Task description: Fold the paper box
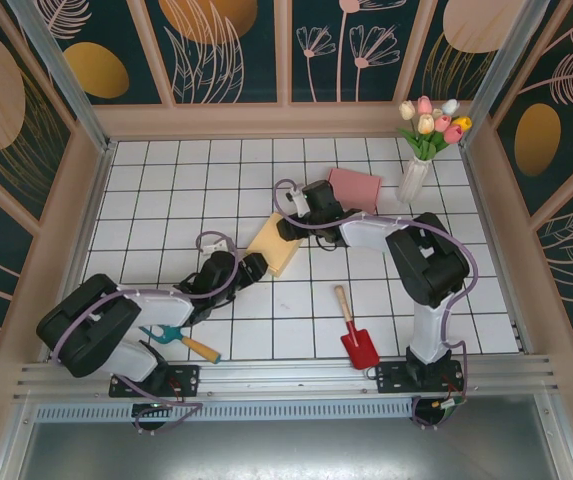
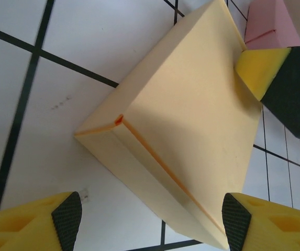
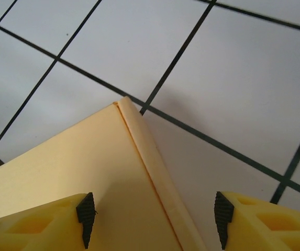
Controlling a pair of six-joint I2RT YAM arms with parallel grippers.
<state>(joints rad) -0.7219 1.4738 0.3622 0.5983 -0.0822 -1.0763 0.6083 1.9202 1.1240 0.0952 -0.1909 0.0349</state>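
Paper box (image 1: 277, 246) diagonal across tiles (image 1: 166, 200)

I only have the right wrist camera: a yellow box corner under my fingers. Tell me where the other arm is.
Observer: The left hand is open at the opposite, near-left end of the yellow box, with its fingers apart and not clamping it.
Operator: Report what lies beyond the box on my side.
Observer: A pink box sits just behind the right hand, toward the vase of tulips.
Operator: Name anything loose near my arm's base.
Observer: A red trowel lies just left of that base, with its blade toward the near edge.
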